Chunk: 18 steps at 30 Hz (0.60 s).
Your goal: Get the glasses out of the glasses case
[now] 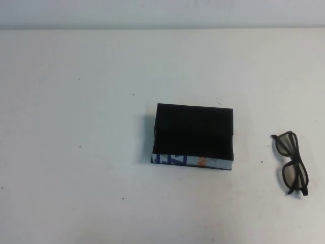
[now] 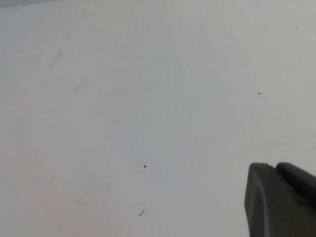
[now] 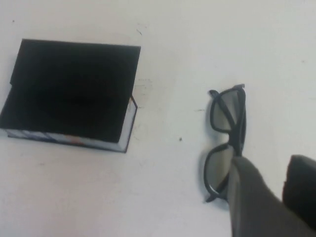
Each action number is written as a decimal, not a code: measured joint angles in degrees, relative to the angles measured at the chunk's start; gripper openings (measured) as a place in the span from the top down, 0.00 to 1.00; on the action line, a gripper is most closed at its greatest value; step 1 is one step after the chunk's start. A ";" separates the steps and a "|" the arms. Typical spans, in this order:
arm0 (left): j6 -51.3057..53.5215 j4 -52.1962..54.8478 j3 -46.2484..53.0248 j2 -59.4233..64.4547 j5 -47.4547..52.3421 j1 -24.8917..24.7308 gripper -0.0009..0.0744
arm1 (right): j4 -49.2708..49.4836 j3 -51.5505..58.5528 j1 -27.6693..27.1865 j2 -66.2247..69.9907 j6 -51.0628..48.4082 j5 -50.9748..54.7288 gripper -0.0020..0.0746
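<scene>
The glasses case [image 1: 194, 136] is a black box on the middle of the table, its white side with blue shapes and an orange mark facing the front. It also shows in the right wrist view [image 3: 71, 91]. The dark-framed glasses [image 1: 292, 161] lie folded on the table to the right of the case, apart from it. My right gripper [image 3: 271, 163] is open and empty, hovering well away from the glasses [image 3: 224, 131]. My left gripper [image 2: 274, 167] is shut and empty over bare table. Neither arm shows in the high view.
The white table [image 1: 76, 152] carries only small dark specks around the case. Its far edge meets a pale wall [image 1: 162, 12] at the back.
</scene>
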 joint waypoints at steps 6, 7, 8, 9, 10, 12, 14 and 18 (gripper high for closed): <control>0.00 0.00 0.00 0.00 0.00 0.00 0.99 | -5.90 8.08 0.00 -15.41 -0.26 -1.52 0.88; 0.00 0.00 0.00 0.00 0.00 0.00 0.99 | -7.26 9.28 0.00 -17.95 -0.26 -3.29 0.90; 0.00 0.00 0.00 0.00 0.00 0.00 0.99 | -8.10 10.50 -0.11 -19.98 -0.28 -4.81 0.92; 0.00 0.00 0.00 0.00 0.00 0.00 0.99 | -8.67 11.73 -0.11 -22.45 -0.38 -6.51 0.94; 0.00 0.00 0.00 0.00 0.00 0.00 0.99 | -9.08 12.98 -0.11 -24.81 -0.38 -8.07 0.96; 0.00 0.00 0.00 0.00 0.00 0.00 0.99 | -9.50 15.52 -0.11 -29.04 -0.38 -11.47 0.98; 0.00 0.00 0.00 0.00 0.00 0.00 0.99 | -9.73 18.47 -0.11 -32.12 -0.49 -14.69 0.99; 0.00 0.00 0.00 0.00 0.00 0.00 0.99 | -10.01 25.23 -0.11 -37.24 -0.49 -18.50 0.99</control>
